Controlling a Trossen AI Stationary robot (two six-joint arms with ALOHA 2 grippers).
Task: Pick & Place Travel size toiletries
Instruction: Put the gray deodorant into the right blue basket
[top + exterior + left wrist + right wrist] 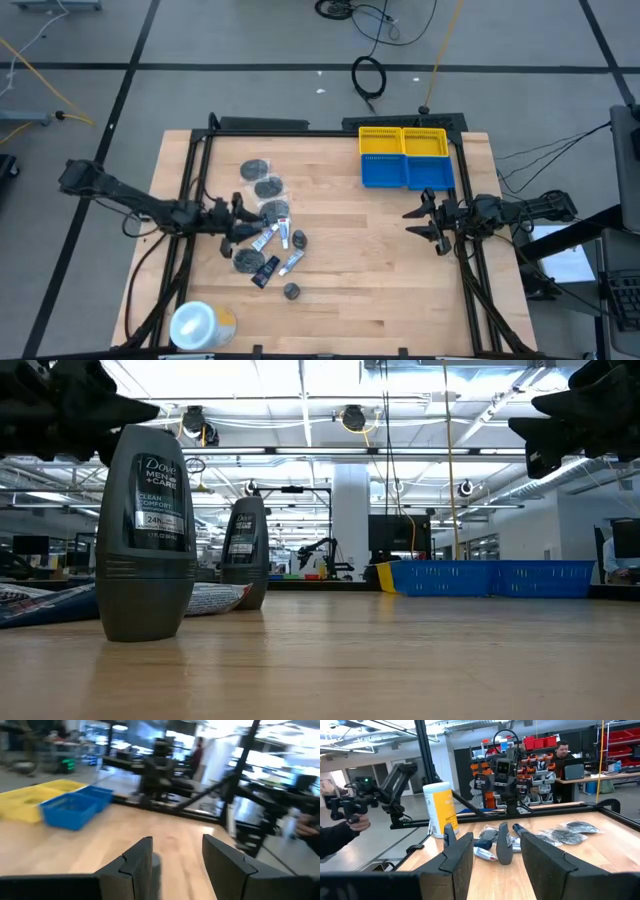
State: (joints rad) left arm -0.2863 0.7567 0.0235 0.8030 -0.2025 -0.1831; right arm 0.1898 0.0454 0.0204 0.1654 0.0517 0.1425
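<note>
Hovering over the pile, the left gripper (237, 215) has its fingers spread, nothing between them.
Travel size toiletries (266, 235) lie clustered left of centre on the wooden table (340, 270): grey round pieces, small tubes, two upright deodorants (151, 532). Blue bin (407, 172) and yellow bin (403, 141) sit at the far edge. Right gripper (425, 220) waits near the right side, fingers apart and empty.

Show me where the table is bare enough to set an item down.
Bare wood lies mid-table between the toiletries and the right gripper, and along the near edge right of the roll. It is crowded around the left gripper. The bins fill the far right corner.
</note>
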